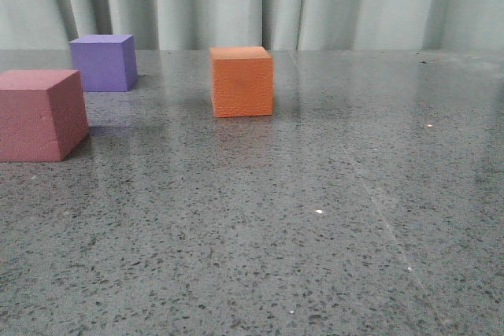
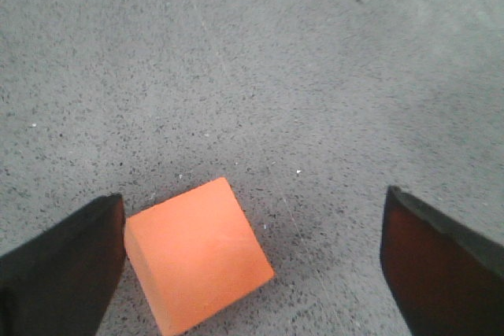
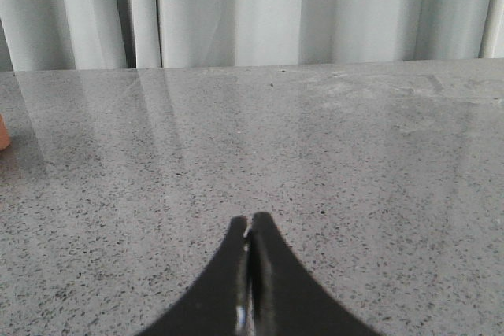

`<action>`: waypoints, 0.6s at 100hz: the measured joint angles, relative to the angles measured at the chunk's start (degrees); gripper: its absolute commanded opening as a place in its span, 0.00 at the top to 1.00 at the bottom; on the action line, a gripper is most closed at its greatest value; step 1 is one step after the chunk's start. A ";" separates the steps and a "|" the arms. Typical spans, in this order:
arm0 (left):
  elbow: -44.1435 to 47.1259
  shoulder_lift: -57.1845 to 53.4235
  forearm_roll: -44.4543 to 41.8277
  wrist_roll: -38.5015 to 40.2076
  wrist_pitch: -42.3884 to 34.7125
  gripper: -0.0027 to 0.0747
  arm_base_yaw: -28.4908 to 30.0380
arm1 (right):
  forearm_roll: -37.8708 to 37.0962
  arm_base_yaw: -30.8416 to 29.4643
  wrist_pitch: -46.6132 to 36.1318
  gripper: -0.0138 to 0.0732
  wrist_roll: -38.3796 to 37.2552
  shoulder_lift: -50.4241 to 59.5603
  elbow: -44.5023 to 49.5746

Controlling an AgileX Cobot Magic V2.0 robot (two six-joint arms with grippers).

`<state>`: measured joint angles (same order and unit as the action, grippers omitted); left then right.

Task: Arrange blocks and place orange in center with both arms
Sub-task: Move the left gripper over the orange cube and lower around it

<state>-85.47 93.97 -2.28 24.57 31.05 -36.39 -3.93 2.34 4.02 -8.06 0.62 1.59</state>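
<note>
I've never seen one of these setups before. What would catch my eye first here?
Three bright cubes on the grey speckled table: an orange cube near the middle, a pink-red cube close at the left edge, and a purple cube behind it. From above, the left gripper hangs wide open, the orange cube by one finger. The right gripper is pressed shut, low over bare table.

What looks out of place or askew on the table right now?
Nothing is damaged or spilled. The orange cube stands off to the right of the purple cube and pink-red cube, not between them. The open left pincer is above it, off-centre: the cube sits near one finger.
</note>
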 measured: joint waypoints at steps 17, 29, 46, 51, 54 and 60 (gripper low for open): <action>-4.35 5.55 -11.29 10.55 4.10 0.18 -2.39 | 0.00 0.00 0.00 0.98 0.00 0.00 0.00; -4.92 6.85 -13.65 12.04 5.03 0.18 -3.24 | 0.00 0.00 0.00 0.98 0.00 0.00 0.00; -5.14 6.88 -15.15 12.47 5.28 0.18 -3.47 | 0.00 0.00 0.00 0.98 0.00 0.00 0.00; -5.14 6.88 -15.41 12.45 5.28 0.18 -3.47 | 0.00 0.00 0.00 0.98 0.00 0.00 0.00; -5.14 6.88 -15.54 12.45 5.28 0.18 -3.47 | 0.00 0.00 0.00 0.98 0.00 0.00 0.00; -5.14 6.88 -15.76 12.49 5.28 0.18 -3.47 | 0.00 0.00 0.00 0.98 0.00 0.00 0.00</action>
<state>-90.61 100.85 -18.05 37.05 36.33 -39.86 -3.93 2.34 4.02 -8.06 0.62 1.59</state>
